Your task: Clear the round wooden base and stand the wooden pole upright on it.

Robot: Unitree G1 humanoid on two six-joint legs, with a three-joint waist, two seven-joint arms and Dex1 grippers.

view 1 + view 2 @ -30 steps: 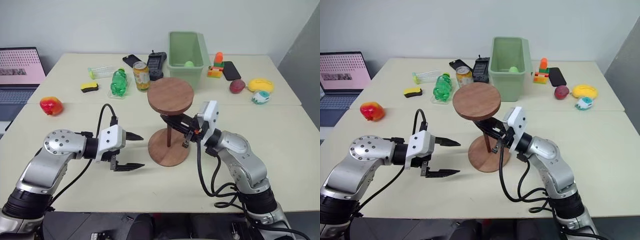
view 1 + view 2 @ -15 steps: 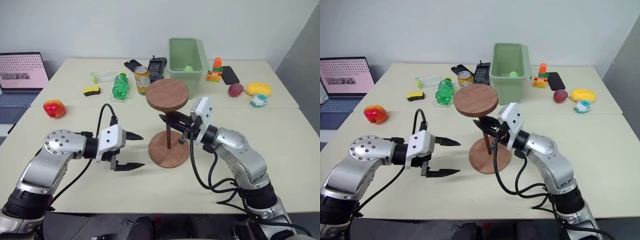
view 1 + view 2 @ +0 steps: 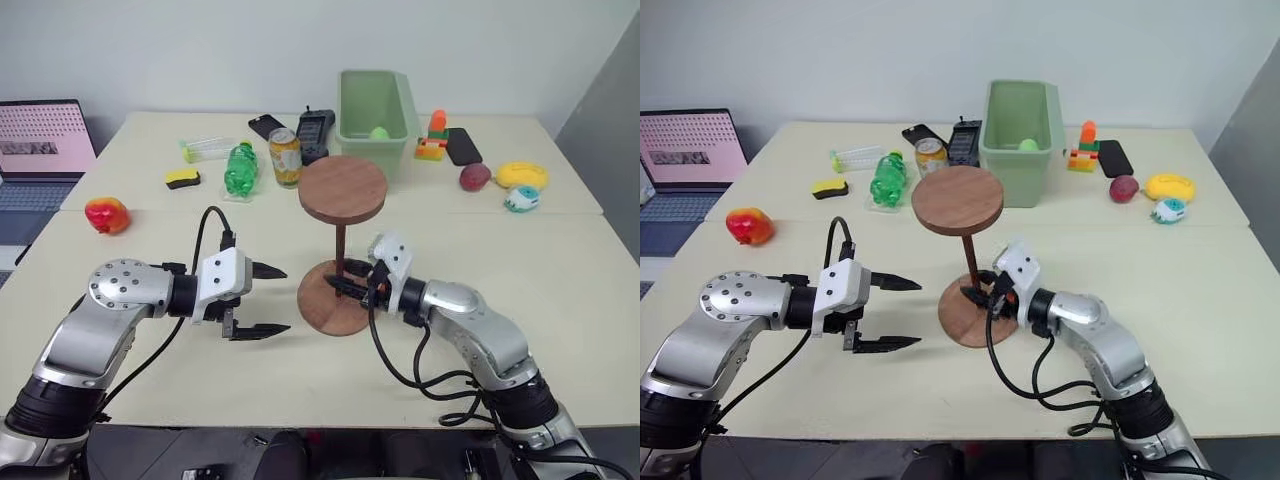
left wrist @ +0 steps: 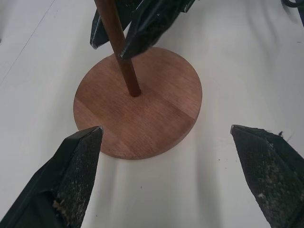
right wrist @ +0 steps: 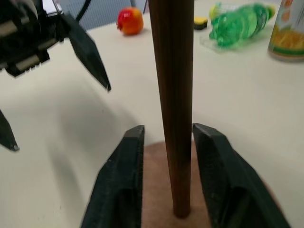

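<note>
between the right gripper (image 5: pixel 164 178)'s two black fingers, which stand slightly apart with a sliver of gap on each side, rises the thin dark-brown wooden pole (image 3: pixel 340 250), upright in the centre of the flat reddish-brown round wooden base (image 3: pixel 318 310) on the pale bench (image 3: pixel 560 290); its fixed round disc is on top. just beside the base, on its other side, the left gripper (image 3: pixel 270 300) hovers wide open and holds nothing.

matt grained wood base (image 4: pixel 142 118), smooth dark wooden pole (image 5: pixel 175 95)
</note>
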